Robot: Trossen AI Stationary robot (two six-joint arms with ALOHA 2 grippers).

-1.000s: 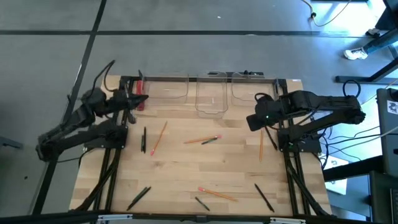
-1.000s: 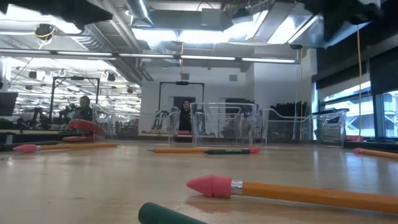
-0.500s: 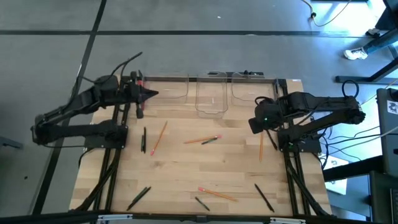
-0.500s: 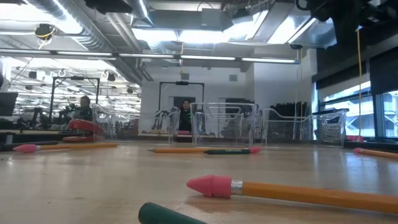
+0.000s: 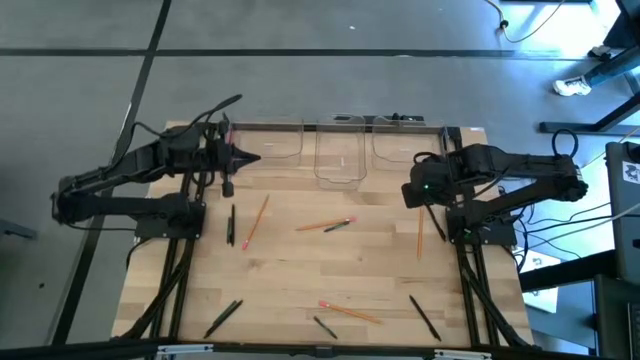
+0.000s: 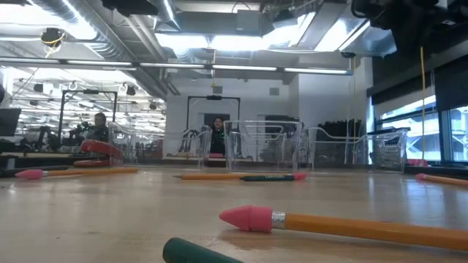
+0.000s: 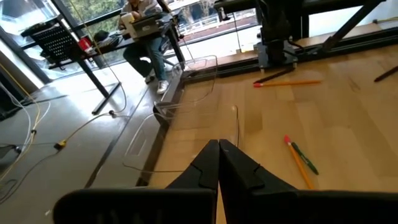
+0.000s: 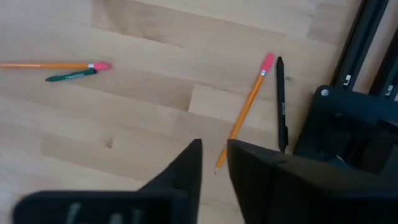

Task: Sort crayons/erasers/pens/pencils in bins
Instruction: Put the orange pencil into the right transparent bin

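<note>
We see the left gripper pinched shut and empty by the left bin. The right gripper, narrowly parted, hovers over a pencil beside a pen, with a gap between them.

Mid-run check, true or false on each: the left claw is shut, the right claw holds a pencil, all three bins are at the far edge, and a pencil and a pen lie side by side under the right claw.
1. The left claw is shut. True.
2. The right claw holds a pencil. False: it is parted, nothing between its fingers.
3. Three bins line the table's far edge. True.
4. A pencil and a pen lie side by side below the right claw. True.
5. A pencil sits in the middle bin. False: none shows inside.
</note>
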